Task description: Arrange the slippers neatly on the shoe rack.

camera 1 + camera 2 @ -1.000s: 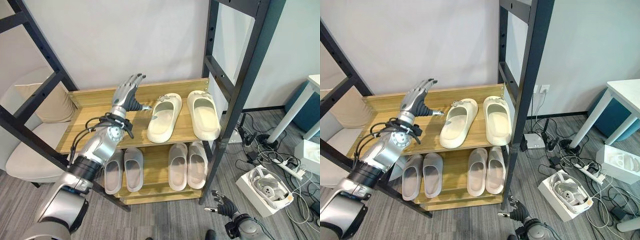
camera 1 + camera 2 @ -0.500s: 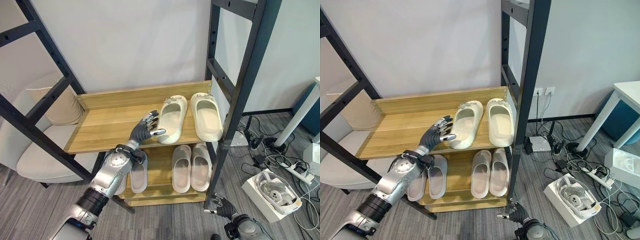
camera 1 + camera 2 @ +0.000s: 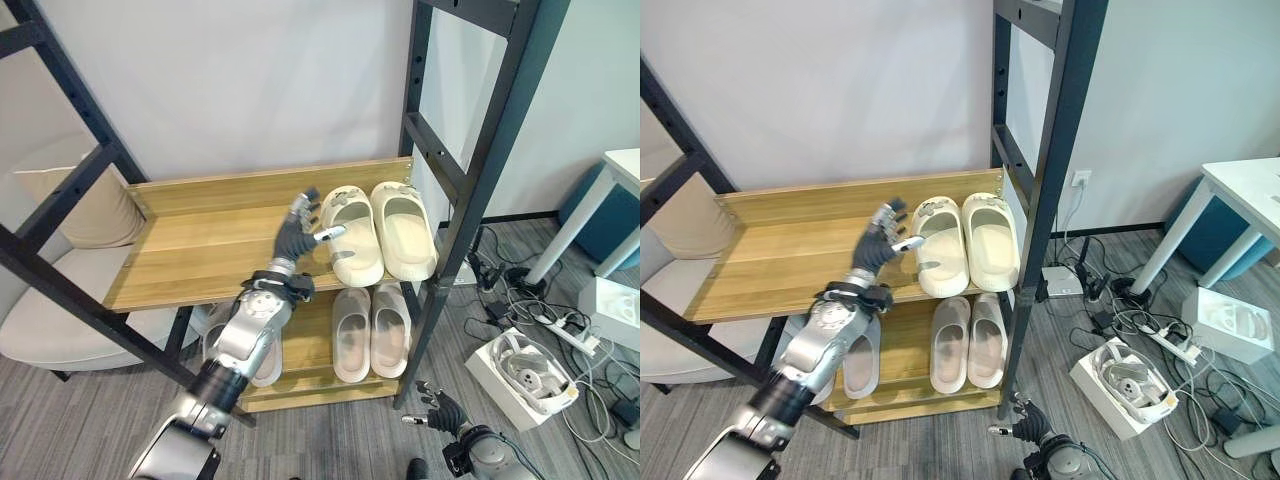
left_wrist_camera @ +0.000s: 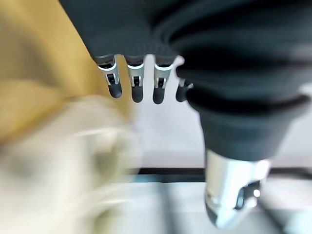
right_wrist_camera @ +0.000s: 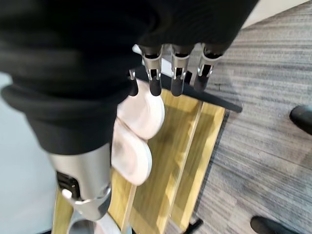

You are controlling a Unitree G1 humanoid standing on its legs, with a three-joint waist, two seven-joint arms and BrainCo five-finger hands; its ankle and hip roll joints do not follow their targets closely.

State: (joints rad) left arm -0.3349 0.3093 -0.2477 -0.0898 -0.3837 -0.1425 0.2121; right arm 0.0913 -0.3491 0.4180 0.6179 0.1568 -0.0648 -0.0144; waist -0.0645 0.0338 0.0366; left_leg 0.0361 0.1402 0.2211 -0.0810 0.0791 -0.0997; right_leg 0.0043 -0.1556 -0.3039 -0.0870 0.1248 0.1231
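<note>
Our left hand [image 3: 297, 231], fingers straight, moves beside the left cream slipper [image 3: 352, 236] at frame centre — already against its mate [image 3: 402, 229]. Our right hand [image 3: 443, 411] hangs relaxed, lower right.

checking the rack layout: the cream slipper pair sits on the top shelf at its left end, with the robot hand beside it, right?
Not quite. The cream slipper pair sits at the right end of the top shelf, as the left eye view shows. The left robot hand is indeed beside it, fingers straight.
</note>
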